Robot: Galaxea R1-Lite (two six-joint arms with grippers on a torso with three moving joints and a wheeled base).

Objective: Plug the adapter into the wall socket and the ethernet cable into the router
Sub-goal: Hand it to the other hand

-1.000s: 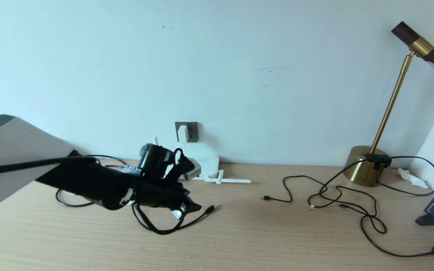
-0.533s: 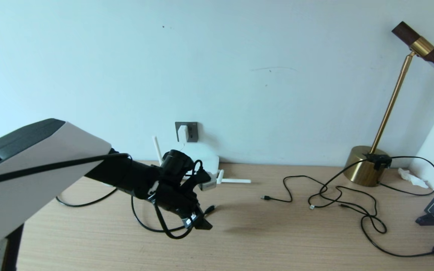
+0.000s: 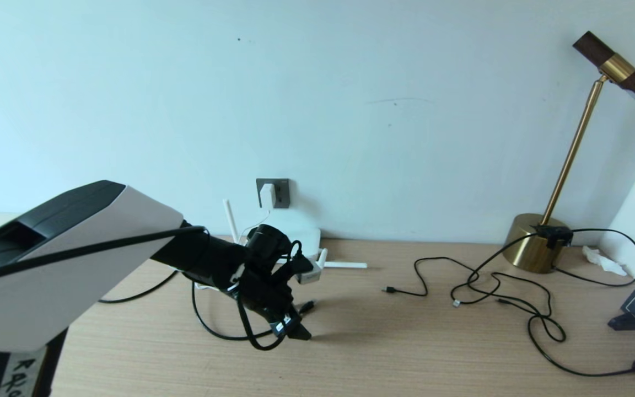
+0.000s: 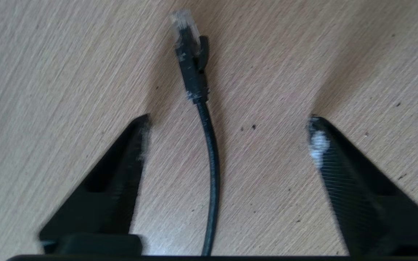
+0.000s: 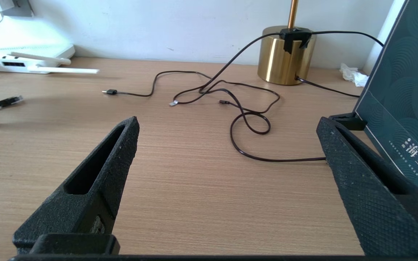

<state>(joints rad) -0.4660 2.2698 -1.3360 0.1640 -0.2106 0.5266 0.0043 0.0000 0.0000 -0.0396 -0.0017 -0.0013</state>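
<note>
Since the earlier frames our left gripper (image 4: pixel 227 141) had swung forward and dropped toward the light wooden tabletop (image 3: pixel 433 353), the white arm housing shifting right and slightly down at the left of the head view. Its black fingers (image 4: pixel 122 170) stood wide apart, holding nothing, straddling the thick black ethernet cable (image 4: pixel 210 163) that lay flat on the wood between them without touching either.

Beyond the fingers, the cable's clear clip plug (image 4: pixel 184 21) lay near the top centre of the left wrist view. The cable's long axis ran nearly straight away from the gripper, plug end leading. In the head view the plug (image 3: pixel 307 305) sat just right of the gripper, angled up and right.

We judged the main risk to be a grip on the round cord well behind the plug: the plug could then droop or twist and miss the port. Closing too low could also scrape the fingertips on the wood.

Further out, the flat white router with stick antennas (image 3: pixel 309 242) lay at the wall, behind the arm. The small white adapter (image 3: pixel 267 194) already sat in the dark grey wall socket (image 3: pixel 280 193). Our right gripper (image 5: pixel 227 174) rested parked, fingers spread wide and empty.
</note>
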